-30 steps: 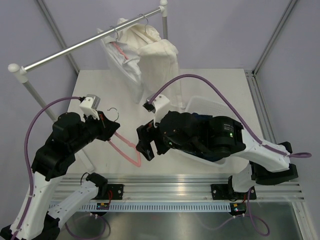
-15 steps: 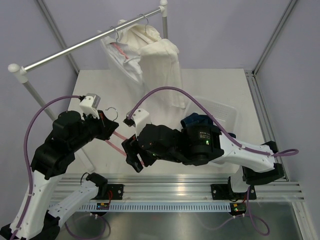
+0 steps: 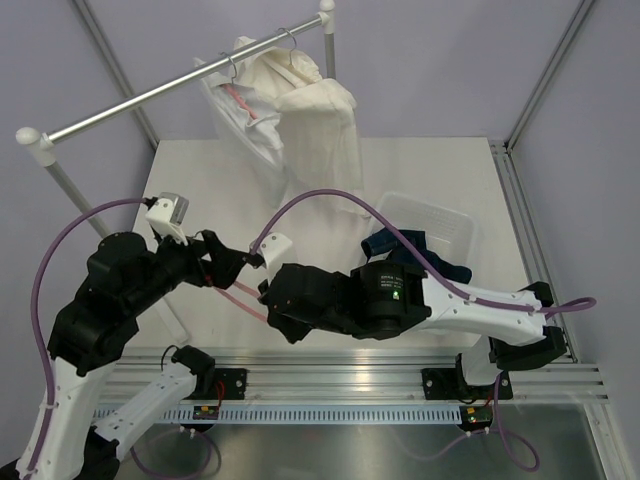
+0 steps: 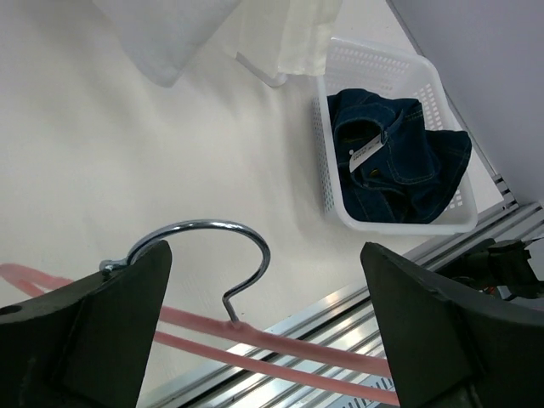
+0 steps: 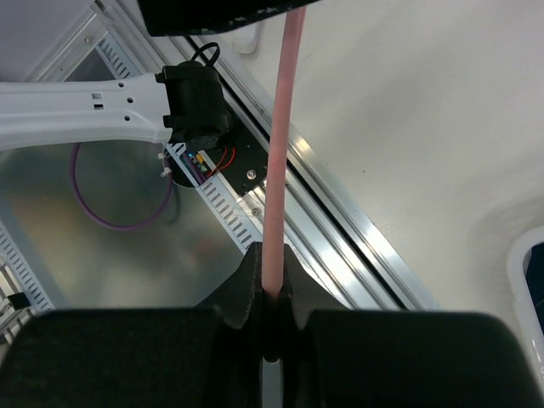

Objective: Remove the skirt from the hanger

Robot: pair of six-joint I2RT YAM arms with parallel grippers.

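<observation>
right hand (image 5: 270, 285) clamped on pink hanger (image 5: 280, 127) bar | left hand (image 4: 268, 293) wide, hook (image 4: 200, 223) between its fingers, seemingly untouched | bar axis spans hand-to-hand | skirt (image 4: 399, 153) in basket (image 4: 374, 59)

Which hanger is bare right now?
The pink plastic hanger with the metal hook, clamped in the right hand away from the silver metal rail. The other two hangers on that rail carry white garments.

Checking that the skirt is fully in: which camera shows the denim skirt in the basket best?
Left wrist: the denim skirt lies bunched inside the white basket, label showing, nothing in front. Top external shows only part, the right arm covering the rest. Right wrist catches just a dark sliver at its edge.
</observation>
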